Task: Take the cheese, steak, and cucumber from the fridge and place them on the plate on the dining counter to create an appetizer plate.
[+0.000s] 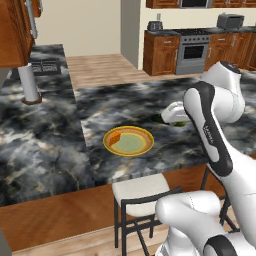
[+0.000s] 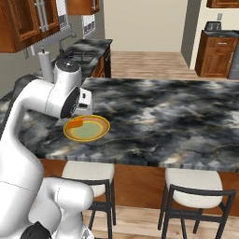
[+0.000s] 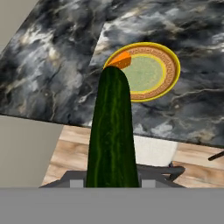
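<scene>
My gripper (image 1: 172, 114) is shut on the cucumber (image 3: 111, 131), a dark green glossy oblong that runs up the middle of the hand view. The gripper hovers over the dining counter (image 1: 125, 107), just right of the plate (image 1: 128, 141) in the left base view. The yellow-rimmed plate (image 3: 148, 72) lies beyond the cucumber's tip. The orange cheese (image 3: 122, 60) wedge rests on the plate's edge, and the cheese (image 2: 74, 123) sits on the plate (image 2: 87, 128) just beyond the cucumber's tip. The steak and the fridge are out of view.
Two white-seated stools (image 2: 189, 184) stand under the counter's near edge. A paper towel roll (image 1: 29, 82) stands on the left counter. A stove (image 1: 192, 47) and wooden cabinets line the far wall. A sink counter (image 2: 77, 56) is at the back left.
</scene>
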